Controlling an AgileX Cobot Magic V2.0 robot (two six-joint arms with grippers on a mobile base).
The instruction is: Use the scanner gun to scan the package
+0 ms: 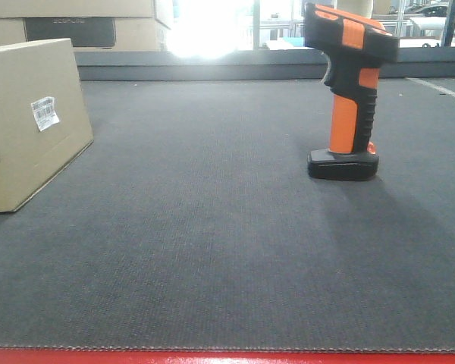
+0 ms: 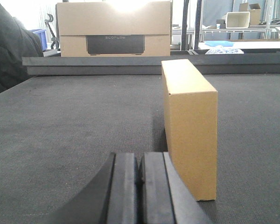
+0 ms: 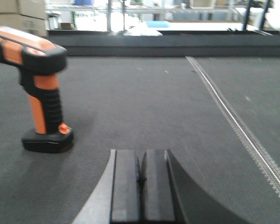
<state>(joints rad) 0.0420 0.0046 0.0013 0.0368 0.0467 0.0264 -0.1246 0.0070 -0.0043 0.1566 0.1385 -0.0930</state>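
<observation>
The package point(image 1: 32, 125), a plain tan cardboard box with a small white barcode label point(image 1: 45, 112), stands on the dark mat at the left. In the left wrist view the package point(image 2: 190, 121) stands just ahead and to the right of my left gripper point(image 2: 140, 163), which is shut with nothing in it. The orange and black scanner gun point(image 1: 349, 91) stands upright on its flat base at the right. In the right wrist view the scanner gun point(image 3: 39, 88) is ahead and to the left of my right gripper point(image 3: 141, 161), also shut and empty.
Tan boxes with a dark printed panel point(image 2: 114, 29) are stacked behind the mat's raised back edge point(image 1: 273, 64). A stitched seam point(image 3: 233, 121) runs along the mat on the right. A red strip point(image 1: 227, 356) marks the front edge.
</observation>
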